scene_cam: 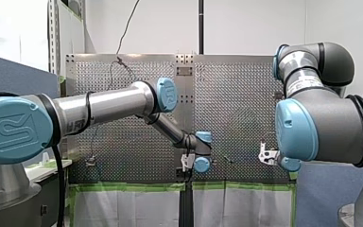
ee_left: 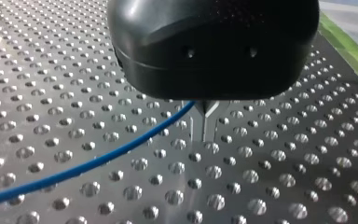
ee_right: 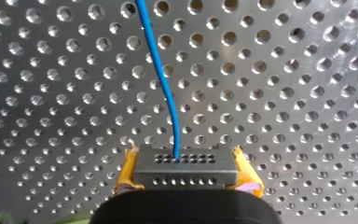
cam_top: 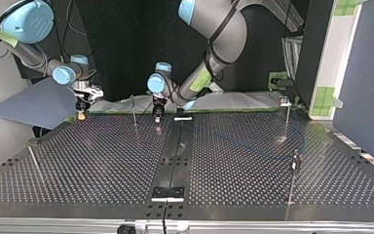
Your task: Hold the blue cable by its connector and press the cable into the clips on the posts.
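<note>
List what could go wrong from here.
My right gripper holds the connector by its ends only, between yellow pads; a tug on the blue cable might twist it loose. My left gripper hangs close beside a thin post and might knock it.

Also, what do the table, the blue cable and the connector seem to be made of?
The table: metal, probably aluminium, with a dull shine; light glints on the hole rims. The blue cable: likely a plastic or rubber jacket, smooth and bending softly. The connector: seems dark matte plastic, with rows of small holes.
</note>
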